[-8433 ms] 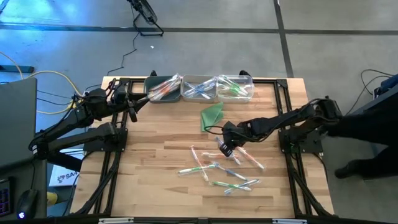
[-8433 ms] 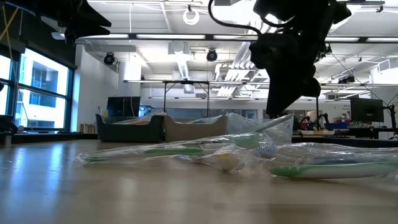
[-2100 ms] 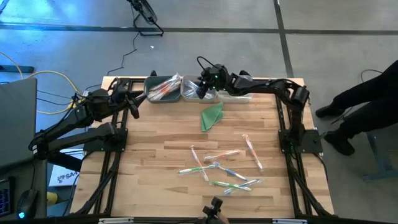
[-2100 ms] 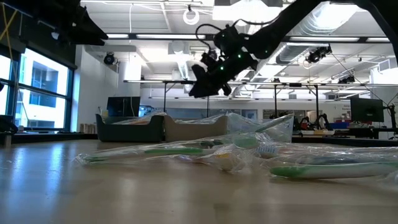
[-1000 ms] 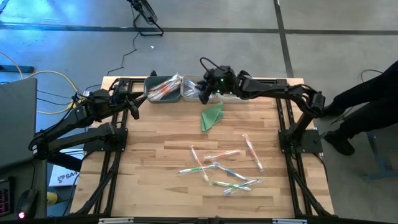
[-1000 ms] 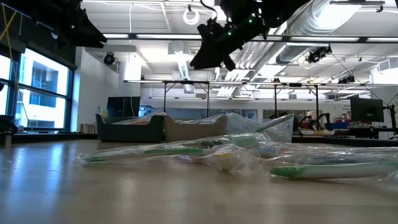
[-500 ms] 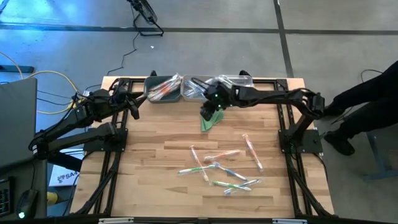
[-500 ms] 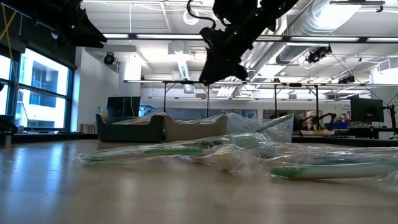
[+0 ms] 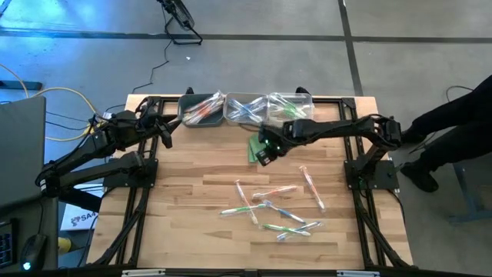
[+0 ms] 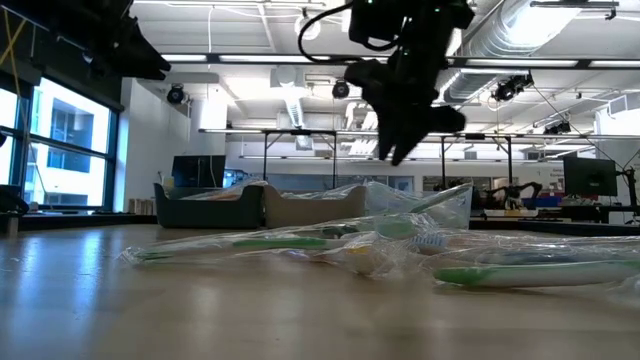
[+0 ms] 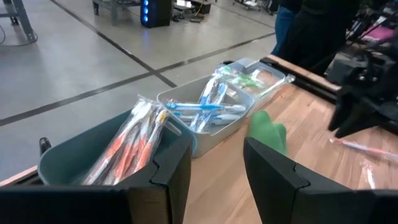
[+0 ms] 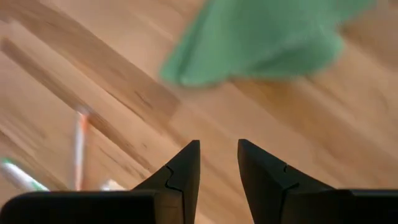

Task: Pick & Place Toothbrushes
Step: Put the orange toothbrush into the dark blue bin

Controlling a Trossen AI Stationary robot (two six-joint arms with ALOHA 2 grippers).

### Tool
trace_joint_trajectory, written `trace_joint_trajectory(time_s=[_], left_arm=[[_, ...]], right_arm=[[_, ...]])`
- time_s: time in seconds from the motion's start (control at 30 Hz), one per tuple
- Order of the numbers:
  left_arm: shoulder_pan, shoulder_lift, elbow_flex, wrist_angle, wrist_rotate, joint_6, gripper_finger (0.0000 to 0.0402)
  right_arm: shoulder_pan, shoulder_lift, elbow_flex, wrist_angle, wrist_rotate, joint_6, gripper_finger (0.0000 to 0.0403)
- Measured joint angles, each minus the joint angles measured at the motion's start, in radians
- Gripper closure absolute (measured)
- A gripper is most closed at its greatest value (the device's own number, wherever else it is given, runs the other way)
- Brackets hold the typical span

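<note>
A: Pale wood is seen from above — a table [image 9: 192, 185] with three bins along its far edge: a dark bin [image 9: 201, 110] of orange toothbrushes, a middle bin [image 9: 246, 108] of blue ones, a clear bin [image 9: 290, 107] of green ones. Loose toothbrushes [image 9: 273, 206] are scattered on the near half.

B: And the arms?

A: The right gripper [image 9: 264, 155] is held over the green cloth [image 9: 257, 143], near the bins. The left gripper [image 9: 164, 132] is parked at the table's far left corner.

B: At table height?

A: Wrapped toothbrushes [image 10: 330, 243] lie in the foreground; the right gripper [image 10: 398, 150] hangs above them, clear of the table.

B: The left wrist view?

A: The left gripper's fingers [image 11: 171, 171] are parted and empty, with the dark bin [image 11: 74, 165] just beyond and the other bins farther off.

B: The right wrist view?

A: The right fingers [image 12: 185, 168] are set a narrow gap apart — nothing is gripped. The green cloth [image 12: 261, 37] and some toothbrushes [image 12: 79, 146] lie below.
</note>
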Motion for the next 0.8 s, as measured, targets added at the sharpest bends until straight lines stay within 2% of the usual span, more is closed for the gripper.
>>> trace_joint_trajectory(time_s=[0.2,0.47,0.6,0.8], left_arm=[[0.0,0.0,0.0,-0.042,0.0,0.0,0.0259],[0.0,0.0,0.0,-0.076,0.0,0.0,0.0259],[0.0,0.0,0.0,-0.076,0.0,0.0,0.0259],[0.0,0.0,0.0,-0.076,0.0,0.0,0.0259]], right_arm=[[0.085,0.0,0.0,-0.149,0.046,0.161,0.0302],[0.181,0.001,0.0,-0.36,0.044,0.309,0.0302],[0.213,0.001,0.0,-0.472,0.045,0.345,0.0305],[0.26,0.001,-0.015,-0.588,0.056,0.347,0.0334]])
